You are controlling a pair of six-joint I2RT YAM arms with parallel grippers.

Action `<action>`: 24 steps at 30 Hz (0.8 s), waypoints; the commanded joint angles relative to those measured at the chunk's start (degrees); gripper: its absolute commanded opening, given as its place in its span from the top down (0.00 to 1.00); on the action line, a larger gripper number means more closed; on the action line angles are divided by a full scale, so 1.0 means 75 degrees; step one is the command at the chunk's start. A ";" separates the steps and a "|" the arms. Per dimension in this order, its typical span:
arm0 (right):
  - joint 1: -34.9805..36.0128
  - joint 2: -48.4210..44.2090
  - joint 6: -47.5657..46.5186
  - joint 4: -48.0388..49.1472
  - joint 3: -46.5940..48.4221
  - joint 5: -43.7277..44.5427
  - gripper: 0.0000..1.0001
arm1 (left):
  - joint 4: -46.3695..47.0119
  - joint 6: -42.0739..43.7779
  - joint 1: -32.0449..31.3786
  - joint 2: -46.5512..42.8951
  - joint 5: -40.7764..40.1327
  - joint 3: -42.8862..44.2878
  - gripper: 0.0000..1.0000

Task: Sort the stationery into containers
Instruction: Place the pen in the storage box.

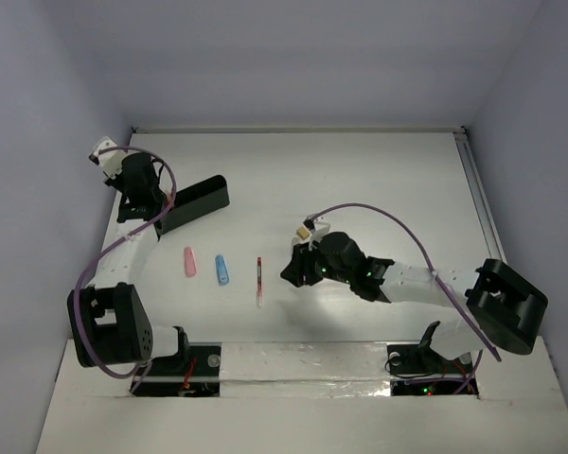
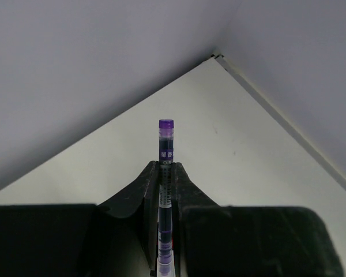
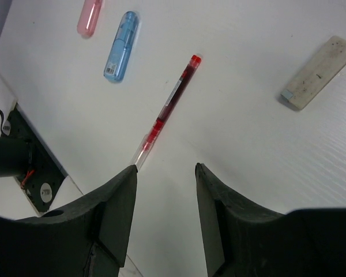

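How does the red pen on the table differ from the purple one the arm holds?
Colour: the red pen shows red ink and a red end, the purple pen a purple cap. State: the red pen lies loose on the table; the purple pen is clamped between the shut left jaws, end poking out. Both are slim and clear-barrelled.

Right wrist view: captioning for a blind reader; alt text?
A red pen lies on the white table ahead of the open end effector. A blue capsule and a pink capsule lie upper left, a beige eraser upper right.
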 commanded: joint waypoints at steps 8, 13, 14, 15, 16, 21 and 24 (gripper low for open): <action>0.0120 -0.0111 -0.0207 0.0358 0.0004 -0.0050 0.49 | 0.1721 0.1496 0.0025 0.0684 -0.0658 -0.0046 1.00; 0.0120 0.0006 -0.0195 0.0440 0.0016 -0.0238 0.49 | 0.2085 0.1789 0.0095 0.1105 -0.0763 -0.0047 1.00; 0.0120 0.0006 -0.0195 0.0440 0.0016 -0.0227 0.49 | 0.2132 0.1801 0.0095 0.1141 -0.0775 -0.0093 1.00; 0.0120 0.0006 -0.0195 0.0417 0.0051 -0.0203 0.49 | 0.2202 0.1824 0.0095 0.1222 -0.0763 -0.0128 1.00; 0.0120 0.0018 -0.0195 0.0405 0.0074 -0.0168 0.49 | 0.2249 0.1813 0.0095 0.1258 -0.0752 -0.0152 1.00; 0.0120 0.0181 -0.0219 0.0429 0.0157 -0.0320 0.49 | 0.2613 0.1778 0.0095 0.1527 -0.0916 -0.0281 0.94; 0.0120 0.0264 -0.0148 0.0522 0.0168 -0.0367 0.49 | 0.2719 0.1743 0.0095 0.1621 -0.0834 -0.0351 0.92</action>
